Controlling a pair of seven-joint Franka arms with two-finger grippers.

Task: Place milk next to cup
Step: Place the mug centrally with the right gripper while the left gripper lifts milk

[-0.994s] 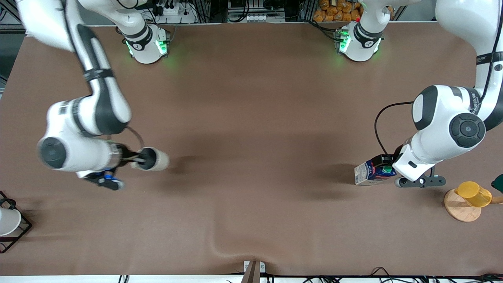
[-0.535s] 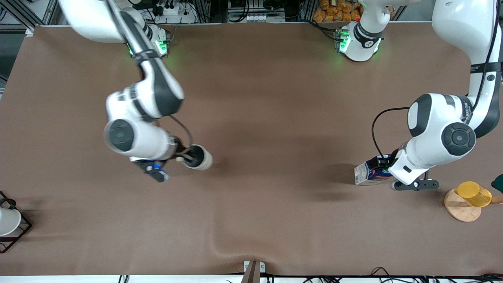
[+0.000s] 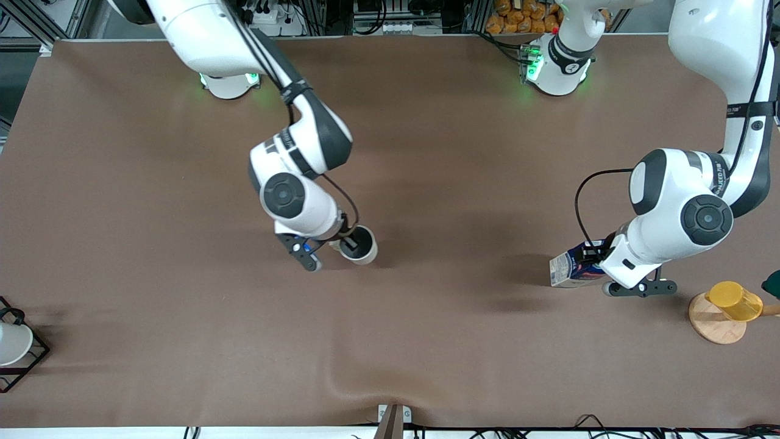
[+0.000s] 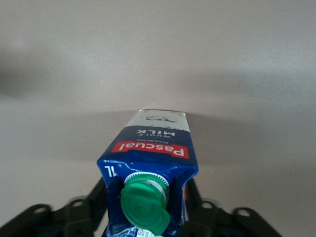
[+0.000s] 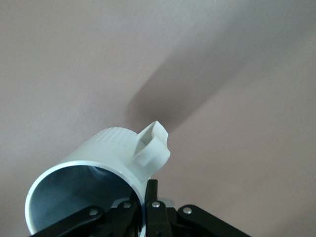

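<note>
The right gripper (image 3: 348, 242) had travelled a long way in a second: from well above the table (image 3: 426, 341) at the right arm's end to over its middle, carrying the small off-white mug with a grey-blue inside and one loop handle (image 3: 358, 245). In the right wrist view its fingers (image 5: 150, 195) pinched the mug (image 5: 94, 185) at the rim just beside the handle, one finger inside and one outside. From the high camera the mug seemed to be held well clear of the brown tabletop.

The left gripper (image 3: 594, 261) had barely shifted over the same second. It was closed on the small dark blue gable-top carton with a round green cap, a red label band and pale sides (image 3: 573, 268), gripping it near the cap end; the left wrist view showed the carton (image 4: 150, 168) between the black fingers (image 4: 197, 197), standing upright on the table toward the left arm's end.

Carton and mug were well apart. The mug's move to the middle probably fixed the target spot, so the carton's trip across was yet to come. A yellow cup (image 3: 734, 300) on a wooden mug stand and a white cup (image 3: 12, 342) in a black wire rack (image 3: 33, 360) sat at the table's two ends.
</note>
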